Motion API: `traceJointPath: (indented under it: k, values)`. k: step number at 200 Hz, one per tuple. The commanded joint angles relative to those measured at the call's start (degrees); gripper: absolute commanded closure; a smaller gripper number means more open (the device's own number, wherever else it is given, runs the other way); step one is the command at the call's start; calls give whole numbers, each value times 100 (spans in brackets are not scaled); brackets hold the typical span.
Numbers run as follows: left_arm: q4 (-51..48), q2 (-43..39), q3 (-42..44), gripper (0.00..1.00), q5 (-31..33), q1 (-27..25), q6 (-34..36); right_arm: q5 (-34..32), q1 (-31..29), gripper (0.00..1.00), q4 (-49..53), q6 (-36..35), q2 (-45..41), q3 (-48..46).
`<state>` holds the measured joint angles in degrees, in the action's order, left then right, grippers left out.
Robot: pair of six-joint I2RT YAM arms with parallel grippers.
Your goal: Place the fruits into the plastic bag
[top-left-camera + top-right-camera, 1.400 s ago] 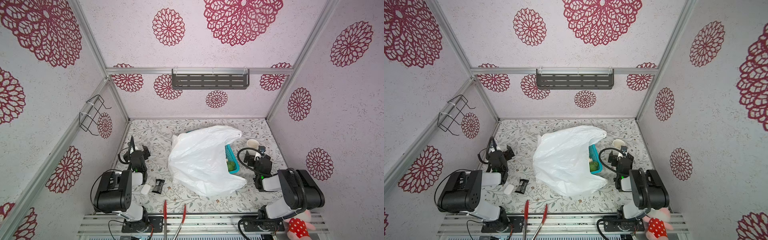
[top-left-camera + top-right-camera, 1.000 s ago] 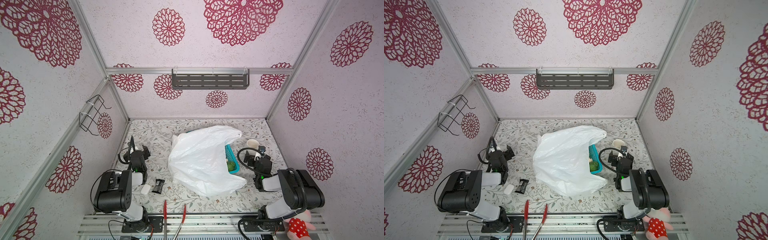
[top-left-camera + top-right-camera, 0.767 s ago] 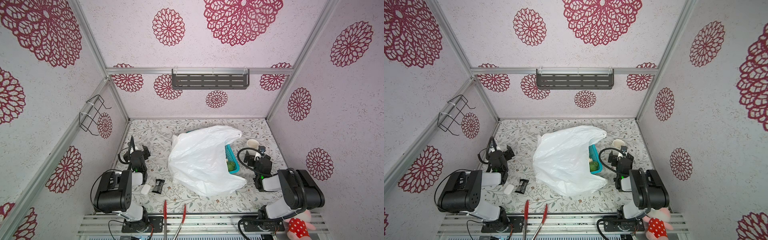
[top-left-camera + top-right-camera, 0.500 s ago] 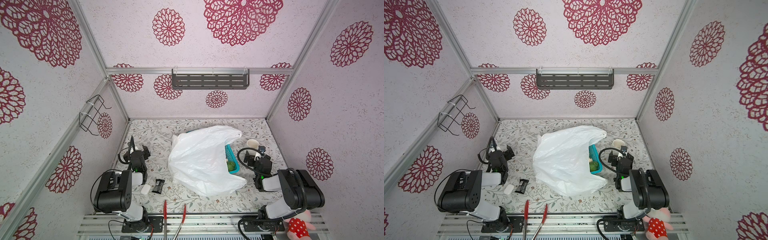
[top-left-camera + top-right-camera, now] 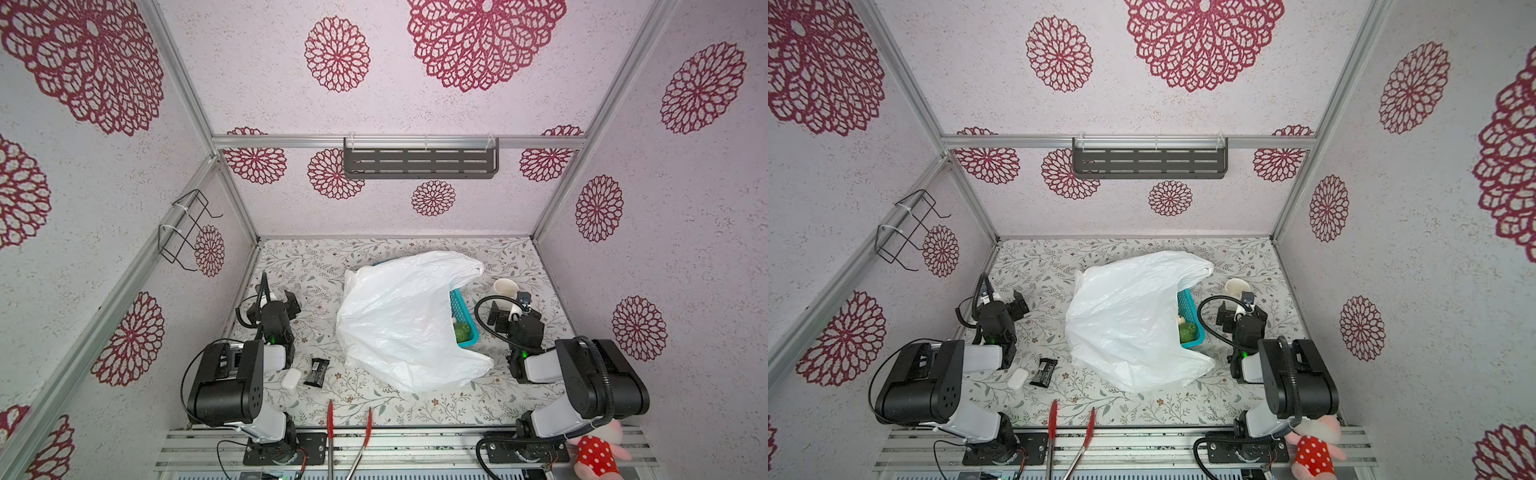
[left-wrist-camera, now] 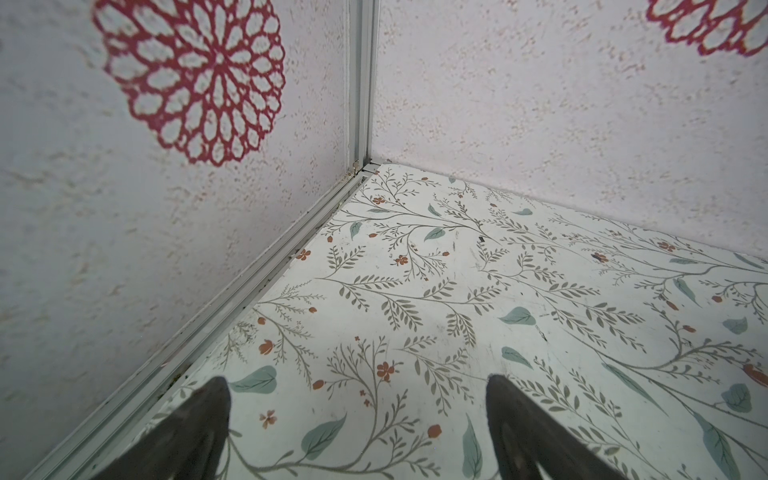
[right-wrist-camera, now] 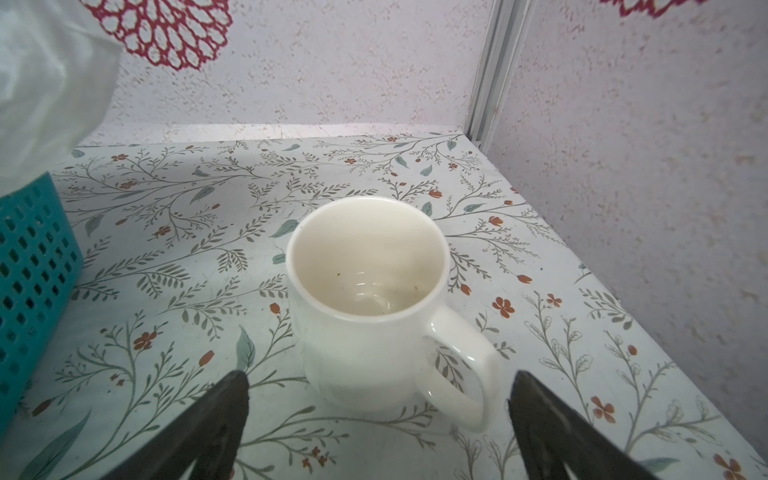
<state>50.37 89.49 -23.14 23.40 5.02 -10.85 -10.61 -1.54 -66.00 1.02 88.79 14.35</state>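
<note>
The plastic bag lies crumpled in the middle of the table, draped over most of a teal basket. In the basket's uncovered end, both top views show a green fruit, with a cream one just behind it. Any other fruits are hidden. My left gripper is open over bare table near the left wall, well left of the bag. My right gripper is open right of the basket, with nothing between its fingers. The bag's edge and the basket's wall show in the right wrist view.
A white mug stands just ahead of the right gripper. A black packet and a small white case lie front left. Red tongs lie at the front edge. A dotted plush toy sits front right.
</note>
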Motion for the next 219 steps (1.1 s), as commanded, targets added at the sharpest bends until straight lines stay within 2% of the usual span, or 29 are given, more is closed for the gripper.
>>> traceJointPath:
  k: [1,7,15,35,49,60,69,79,81,85,89,92,113,120,151,162,194,219]
  values:
    - [162,-45,-21,3,-52,-5,123,48,22,1,-124,-28,-104,85]
    - [264,-93,-26,2,-48,-17,202,39,22,1,-142,-37,-108,78]
    - [-168,-336,-155,3,-49,-128,314,-216,7,1,-89,39,-177,92]
    - [-2694,-1175,-1211,3,370,-611,422,-922,-29,2,1102,263,-937,376]
    - [-4700,-1404,-2249,3,579,-859,-7,-1310,-48,10,2518,729,-1626,807]
    - [-5704,-1386,-2861,3,636,-1043,-424,-1465,-98,23,3371,1135,-2010,1089]
    - [-6264,-1348,-3185,3,666,-1228,-807,-1649,-232,24,4029,1588,-2262,1303]
    - [-6735,-1334,-3410,3,682,-1499,-1351,-1553,-434,23,4602,1943,-2500,1496]
    - [-6789,-1337,-3433,2,657,-1551,-1457,-1511,-483,21,4727,1998,-2538,1546]
    - [-6851,-1359,-3451,3,562,-1659,-1648,-1414,-594,10,4959,2069,-2608,1650]
    - [-6856,-1383,-3443,2,445,-1787,-1818,-1280,-719,3,5208,2113,-2660,1776]
    - [-6860,-1403,-3437,2,378,-1893,-1945,-1193,-830,1,5364,2133,-2676,1870]
    - [-6757,-1545,-3344,3,384,-2799,-2660,-228,-1459,1,6648,2229,-2673,2657]
    - [-6701,-1573,-3331,3,391,-3068,-2832,302,-1588,1,6885,2296,-2680,2815]
    - [-6763,-1468,-3541,2,808,-4232,-3198,2365,-1777,1,6700,2489,-2764,2847]
    - [-6765,-1375,-3613,2,842,-4483,-3206,2784,-1796,7,6488,2552,-2688,2799]
    - [-6812,-1041,-3846,2,499,-4791,-3246,3554,-1800,34,5980,2833,-2041,2787]
    - [-7005,-817,-4046,2,370,-4904,-3126,3764,-1823,42,5607,2935,-1598,2815]
